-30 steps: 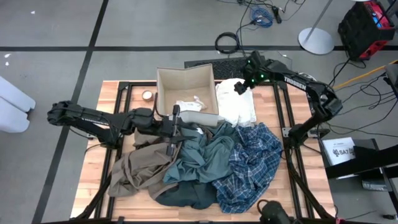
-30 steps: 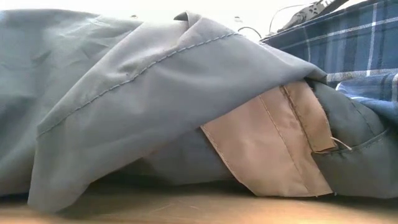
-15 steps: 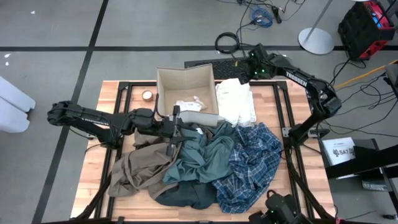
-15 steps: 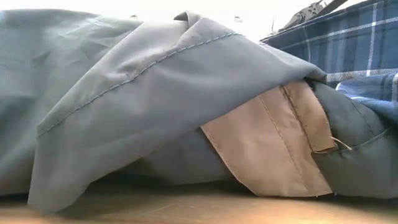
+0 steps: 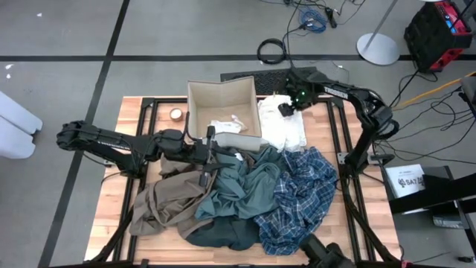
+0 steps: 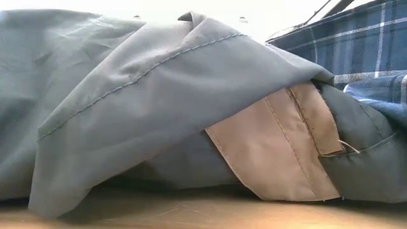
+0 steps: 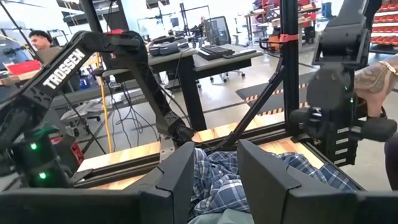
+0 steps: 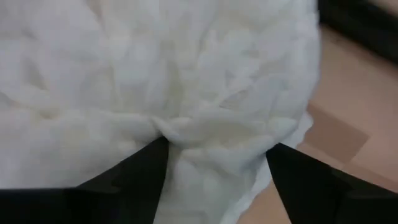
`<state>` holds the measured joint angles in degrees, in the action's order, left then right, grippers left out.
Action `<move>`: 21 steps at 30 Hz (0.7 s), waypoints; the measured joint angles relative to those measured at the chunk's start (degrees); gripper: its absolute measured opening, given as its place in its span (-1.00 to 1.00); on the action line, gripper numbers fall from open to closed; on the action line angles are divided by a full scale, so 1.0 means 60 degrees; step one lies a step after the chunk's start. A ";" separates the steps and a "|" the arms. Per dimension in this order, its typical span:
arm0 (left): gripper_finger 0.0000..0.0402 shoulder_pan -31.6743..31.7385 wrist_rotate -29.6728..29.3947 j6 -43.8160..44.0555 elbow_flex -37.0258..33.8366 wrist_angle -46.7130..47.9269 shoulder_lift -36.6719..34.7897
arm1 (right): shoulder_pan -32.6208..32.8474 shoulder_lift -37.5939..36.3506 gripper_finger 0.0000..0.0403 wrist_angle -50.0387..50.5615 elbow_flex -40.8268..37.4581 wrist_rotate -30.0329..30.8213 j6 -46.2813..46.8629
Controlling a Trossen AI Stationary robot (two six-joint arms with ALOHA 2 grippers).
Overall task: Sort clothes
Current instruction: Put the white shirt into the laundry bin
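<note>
- Biggest thing is the heap of soft garments filling the near half of the wooden slatted table (image 5: 126, 126): a large tan-brown garment (image 5: 160, 202) on the left, a teal-grey shirt (image 5: 249, 182) in the middle, a blue plaid shirt (image 5: 297, 197) on the right and a dark slate piece (image 5: 227, 234) at the near edge.
- A beige square fabric box (image 5: 221, 97) sits at the far side with a cream-white piece (image 5: 227, 125) inside; just right of it lies a cream-white crumpled garment (image 5: 284, 126).
- The right gripper (image 5: 287, 108) is coming down just above that cream garment, fingers spread with a fold of cloth below them in the right wrist view (image 8: 211, 134). Probably best to close firmly on that fold and lift straight up, so it clears the plaid shirt touching its near edge.
- The left gripper (image 5: 206, 158) is held still above the far-middle part of the heap, fingers apart and empty, apparently waiting.
</note>
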<state>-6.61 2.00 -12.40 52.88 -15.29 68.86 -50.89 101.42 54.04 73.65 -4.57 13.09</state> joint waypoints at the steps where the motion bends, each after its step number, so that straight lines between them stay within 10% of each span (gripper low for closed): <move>1: -0.34 0.0000 0.0000 0.0000 0.0000 0.0005 0.0000 | 0.0061 0.0083 0.22 0.0115 0.0000 0.0003 -0.0041; 9: -0.34 0.0000 0.0002 -0.0002 0.0004 0.0000 0.0000 | 0.0773 -0.0209 -0.90 0.0455 -0.0007 -0.0289 -0.0725; 21: -0.34 0.0000 0.0003 0.0000 0.0007 -0.0040 0.0000 | 0.1698 -0.4029 -0.98 0.1035 -0.0007 -0.1326 -0.0254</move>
<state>-6.61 2.02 -12.40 52.93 -15.53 68.86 -40.70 77.24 60.25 73.60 -12.53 11.57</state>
